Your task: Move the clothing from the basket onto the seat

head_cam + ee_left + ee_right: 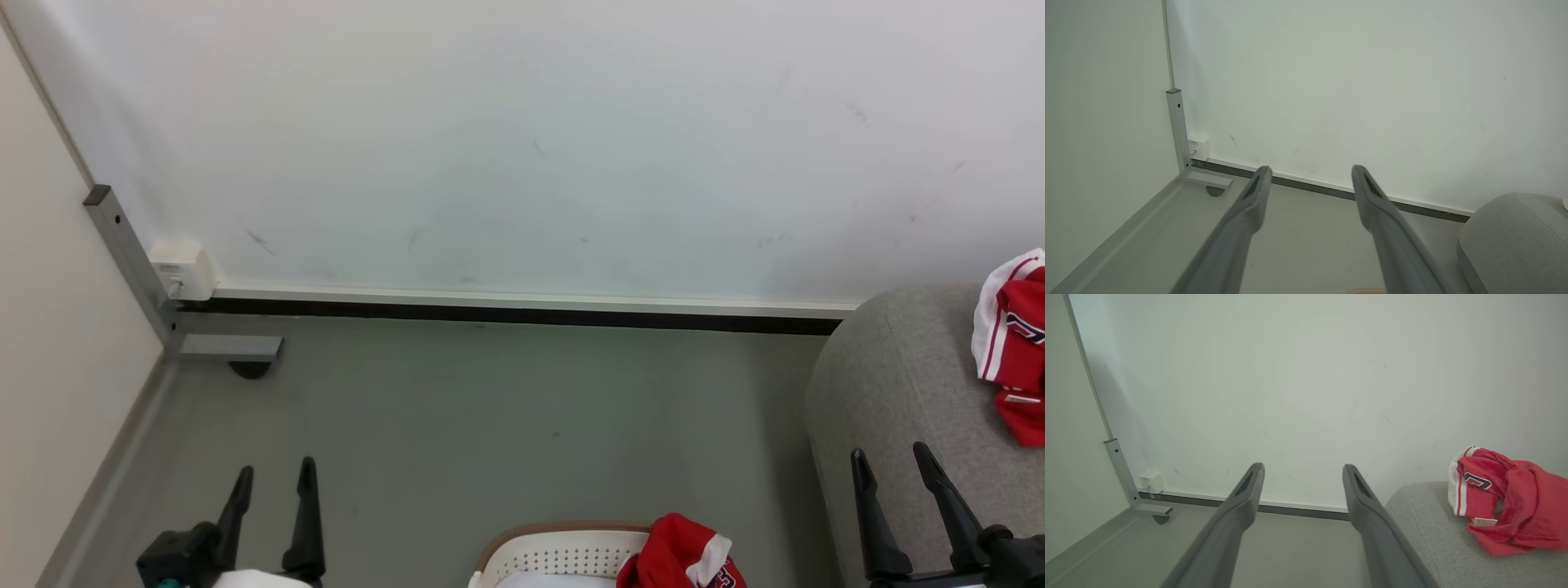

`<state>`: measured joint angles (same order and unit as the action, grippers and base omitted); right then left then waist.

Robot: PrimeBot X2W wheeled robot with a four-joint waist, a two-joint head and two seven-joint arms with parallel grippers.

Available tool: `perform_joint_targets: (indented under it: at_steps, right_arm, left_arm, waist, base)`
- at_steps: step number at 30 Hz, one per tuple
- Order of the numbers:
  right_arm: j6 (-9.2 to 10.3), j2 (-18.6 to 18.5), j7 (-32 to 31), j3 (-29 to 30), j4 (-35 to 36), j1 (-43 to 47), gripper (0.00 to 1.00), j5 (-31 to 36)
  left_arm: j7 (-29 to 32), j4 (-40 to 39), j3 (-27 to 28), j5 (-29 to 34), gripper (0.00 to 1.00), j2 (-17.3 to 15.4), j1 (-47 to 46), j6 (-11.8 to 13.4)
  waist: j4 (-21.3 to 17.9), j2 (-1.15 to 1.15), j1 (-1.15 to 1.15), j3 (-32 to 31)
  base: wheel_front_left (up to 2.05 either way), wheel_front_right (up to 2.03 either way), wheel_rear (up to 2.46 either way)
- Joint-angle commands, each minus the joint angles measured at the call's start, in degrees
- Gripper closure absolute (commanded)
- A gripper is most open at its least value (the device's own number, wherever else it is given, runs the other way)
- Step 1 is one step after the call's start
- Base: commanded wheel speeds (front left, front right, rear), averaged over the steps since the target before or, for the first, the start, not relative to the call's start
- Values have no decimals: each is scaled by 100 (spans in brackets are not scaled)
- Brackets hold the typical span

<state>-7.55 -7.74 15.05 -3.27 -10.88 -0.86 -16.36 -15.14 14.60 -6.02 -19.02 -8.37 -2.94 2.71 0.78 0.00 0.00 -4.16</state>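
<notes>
— Grey floor nearest me. What are your hands doing?

— Both idle, low in my head view. My left hand and right hand each have the fingers spread apart, with nothing between them.

— And the load?

— I'd call it partway. Between the hands, the basket sits on the floor with a red-and-white garment heaped over its rim and some white fabric inside. Those are left to move. Further right, the seat already carries another red garment.

— Any writing?

— The seat piece has a dark, white-edged emblem, crumpled and unreadable. It also has a small white tag, but the print is too tiny. Behind everything are the wall and a pale socket box, with nothing legible.
</notes>
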Motion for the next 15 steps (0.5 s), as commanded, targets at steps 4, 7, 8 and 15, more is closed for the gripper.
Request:
perform_joint_targets:
  at_steps: [4,7,8,15]
  right_arm:
    - [13,-12,17,-30,3,12,0,32]
    - [13,-8,17,-53,-17,-5,0,2]
    - [13,-7,17,-63,-23,-13,0,-7]
    - [13,-8,17,-84,-42,-49,0,-28]
  left_arm:
    - [-1,60,122,138,0,65,-9,-105]
    - [-1,86,201,234,0,128,-29,-177]
    - [-1,93,225,268,0,144,-37,-203]
    - [-1,120,379,402,0,260,-54,-312]
  waist:
    - [-19,0,0,4]
    - [-29,0,0,15]
    - [-33,0,0,18]
    - [-65,0,0,27]
  base:
    - [0,0,0]
    - [0,0,0]
    - [0,0,0]
    - [0,0,0]
